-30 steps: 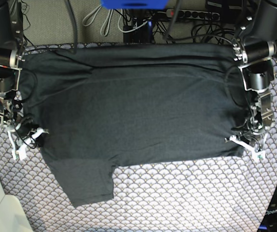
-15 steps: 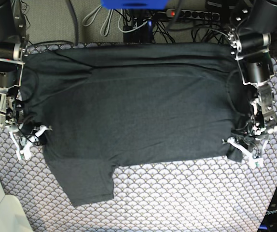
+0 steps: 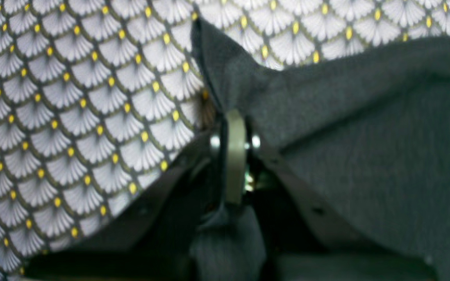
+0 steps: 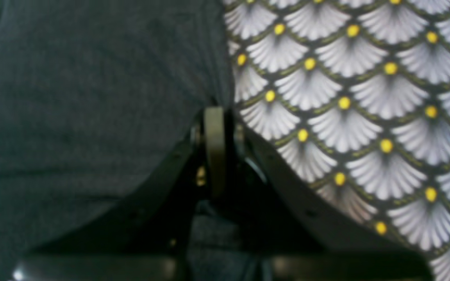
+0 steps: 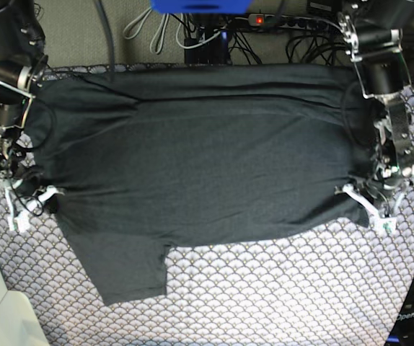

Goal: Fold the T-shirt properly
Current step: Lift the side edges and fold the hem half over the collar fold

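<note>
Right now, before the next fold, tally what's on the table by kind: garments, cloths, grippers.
T-shirt: 1, dark charcoal, partly folded with one sleeve sticking out at the near edge.
Patterned tablecloth: 1, white fan scales with yellow dots.
Grippers: 2, the left gripper and the right gripper, each pinching a side edge of the shirt.
Total: 4.

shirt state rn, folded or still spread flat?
Partly folded. The T-shirt lies as a wide band with one sleeve sticking out; the left gripper and right gripper pinch its near corners.
</note>
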Robot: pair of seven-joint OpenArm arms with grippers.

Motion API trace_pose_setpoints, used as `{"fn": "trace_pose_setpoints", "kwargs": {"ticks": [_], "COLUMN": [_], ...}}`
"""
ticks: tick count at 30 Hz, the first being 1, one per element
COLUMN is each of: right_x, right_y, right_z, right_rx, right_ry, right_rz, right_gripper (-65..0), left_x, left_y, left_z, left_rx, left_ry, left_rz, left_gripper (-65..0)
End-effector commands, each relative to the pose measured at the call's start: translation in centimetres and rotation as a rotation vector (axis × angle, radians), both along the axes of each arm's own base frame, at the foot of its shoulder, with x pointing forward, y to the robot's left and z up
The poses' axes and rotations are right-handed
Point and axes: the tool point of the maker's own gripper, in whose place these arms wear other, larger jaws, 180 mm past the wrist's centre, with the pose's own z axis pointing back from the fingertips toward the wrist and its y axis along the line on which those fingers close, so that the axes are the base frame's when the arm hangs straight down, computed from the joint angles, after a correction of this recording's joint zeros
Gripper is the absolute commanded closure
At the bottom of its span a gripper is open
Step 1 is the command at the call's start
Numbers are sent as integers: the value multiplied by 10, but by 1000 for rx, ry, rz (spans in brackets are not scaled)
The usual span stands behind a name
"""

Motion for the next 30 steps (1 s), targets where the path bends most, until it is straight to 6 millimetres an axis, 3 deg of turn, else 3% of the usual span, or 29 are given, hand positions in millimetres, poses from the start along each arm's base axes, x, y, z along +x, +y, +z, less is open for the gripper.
{"fn": "trace_pose_setpoints", "kwargs": {"ticks": [1,5,11,18,23,30], "right_x": [13,5,-11,-31,-45,-61], "right_y": [-12,-19,1,11,-12,-36], "right_z": [24,34,63,68,71,68], "right_rx": [-3,-49,-169,-220,-217,-217], "right_ry": [-74,-116,-201,-217,-228,-217], "right_rz": [-15,-18,59,93,11,-63], "right_gripper": [0,0,0,0,0,0], "left_x": [11,7,-1,-19,-32,-48], "left_y": [7,5,9,12,9,9], "left_z": [21,26,44,55,57,44], "left_rx": [20,28,37,57,80,86], "left_ry": [-52,-23,-41,-40,-39,-3], "left_rz": [4,-3,20,39,27,24], "left_gripper": [-3,-3,-3,-3,-3,-3]}}
